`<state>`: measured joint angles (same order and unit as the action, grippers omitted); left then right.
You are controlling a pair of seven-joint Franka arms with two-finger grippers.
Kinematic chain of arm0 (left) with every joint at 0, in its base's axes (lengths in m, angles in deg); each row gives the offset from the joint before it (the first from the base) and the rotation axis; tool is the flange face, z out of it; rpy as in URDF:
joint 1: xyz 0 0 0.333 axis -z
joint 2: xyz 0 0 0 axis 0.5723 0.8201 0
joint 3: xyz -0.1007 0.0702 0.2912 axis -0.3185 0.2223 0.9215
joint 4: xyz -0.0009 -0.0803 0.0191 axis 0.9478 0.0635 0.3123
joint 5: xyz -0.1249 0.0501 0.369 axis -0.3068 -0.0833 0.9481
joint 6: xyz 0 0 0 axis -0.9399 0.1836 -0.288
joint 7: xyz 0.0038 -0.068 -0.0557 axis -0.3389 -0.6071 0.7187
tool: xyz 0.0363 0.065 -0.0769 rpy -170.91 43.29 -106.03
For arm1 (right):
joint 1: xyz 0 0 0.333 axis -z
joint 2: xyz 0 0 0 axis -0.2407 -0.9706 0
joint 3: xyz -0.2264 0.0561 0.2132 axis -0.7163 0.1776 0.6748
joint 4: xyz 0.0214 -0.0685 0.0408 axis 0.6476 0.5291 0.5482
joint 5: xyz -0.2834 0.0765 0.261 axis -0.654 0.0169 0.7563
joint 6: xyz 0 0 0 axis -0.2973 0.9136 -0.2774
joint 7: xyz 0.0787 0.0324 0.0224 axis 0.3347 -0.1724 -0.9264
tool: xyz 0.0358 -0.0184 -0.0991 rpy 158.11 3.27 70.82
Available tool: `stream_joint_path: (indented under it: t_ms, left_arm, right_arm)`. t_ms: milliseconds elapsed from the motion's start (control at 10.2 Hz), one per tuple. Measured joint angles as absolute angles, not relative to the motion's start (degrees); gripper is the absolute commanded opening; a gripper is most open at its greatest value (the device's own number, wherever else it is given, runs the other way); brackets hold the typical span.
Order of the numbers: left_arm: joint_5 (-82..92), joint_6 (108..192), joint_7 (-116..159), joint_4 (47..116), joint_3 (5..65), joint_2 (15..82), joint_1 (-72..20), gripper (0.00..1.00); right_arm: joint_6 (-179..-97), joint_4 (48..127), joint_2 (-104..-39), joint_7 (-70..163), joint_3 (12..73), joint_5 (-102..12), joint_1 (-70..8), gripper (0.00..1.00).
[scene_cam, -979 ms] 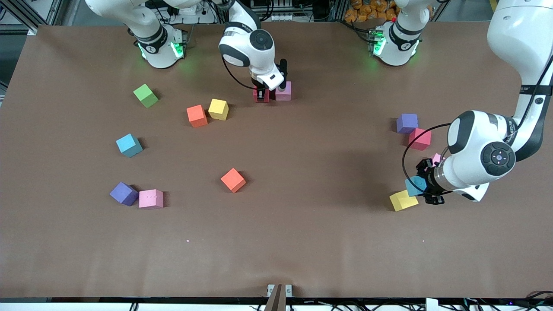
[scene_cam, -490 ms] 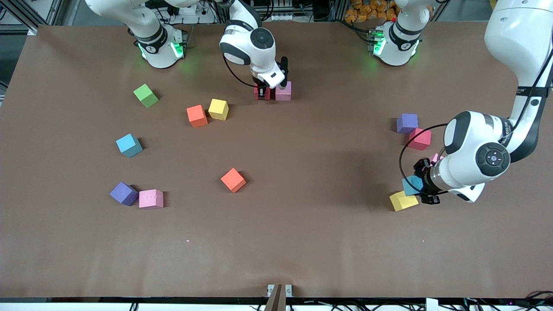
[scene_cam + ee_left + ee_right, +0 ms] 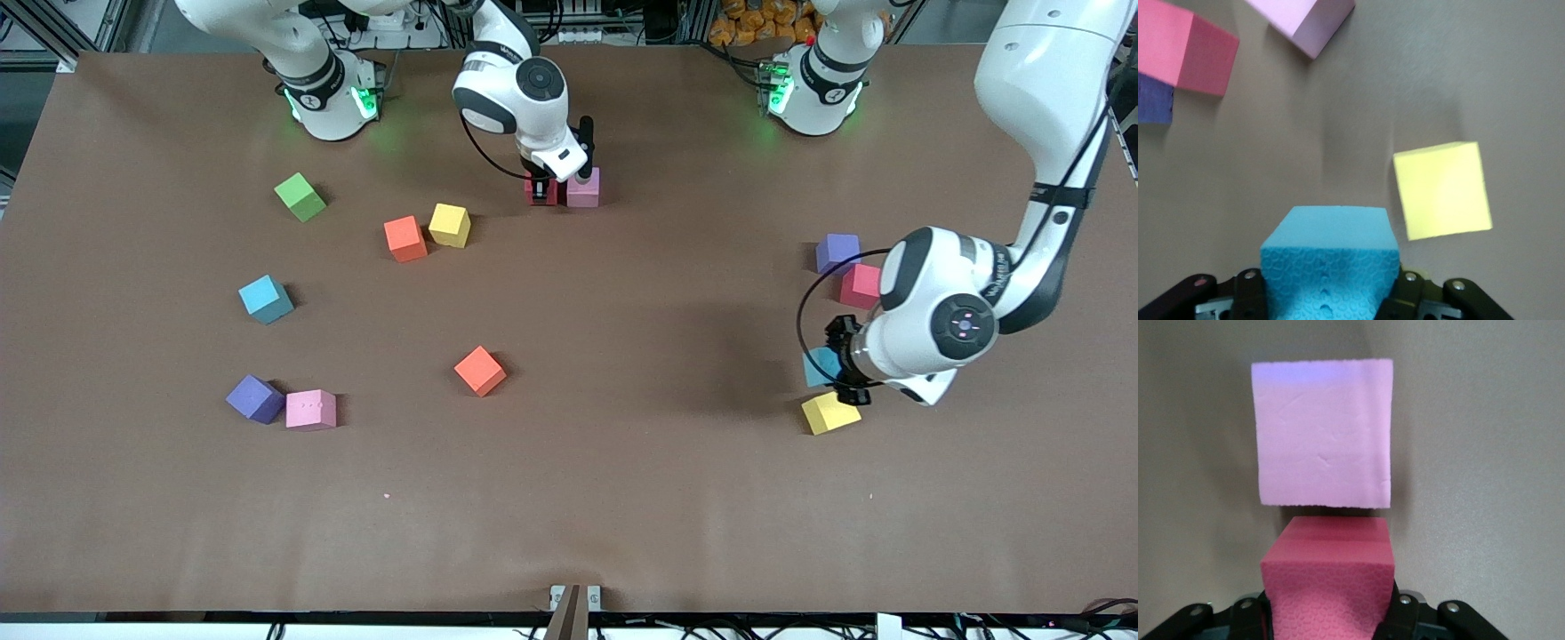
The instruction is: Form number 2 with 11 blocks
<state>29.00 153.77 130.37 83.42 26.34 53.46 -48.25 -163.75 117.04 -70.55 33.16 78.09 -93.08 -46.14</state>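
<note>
My left gripper (image 3: 843, 366) is clamped on a blue cube (image 3: 1330, 263), up in the air over the table (image 3: 622, 498), just above the yellow cube (image 3: 829, 412) w/ a gap between them. Near that yellow cube, toward the bases: a pink-red cube (image 3: 859, 285) touching a purple cube (image 3: 837, 252), plus a light pink cube (image 3: 1301, 21). My right gripper (image 3: 542, 190) is closed on a red cube (image 3: 1328, 580), right beside a pink cube (image 3: 584, 188). No number 2 formed yet; other blocks lie scattered.
</note>
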Motion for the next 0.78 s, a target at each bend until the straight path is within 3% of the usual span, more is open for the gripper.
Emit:
stream_joint_path:
  t_ms: [783]
  left_arm:
    - [29.68, 155.49, 134.48, 84.21, 26.32, 54.68, -46.09, 0.0]
  right_arm:
    - [-163.87, 114.97, -72.15, 33.13, 78.32, -92.22, -46.15, 0.29]
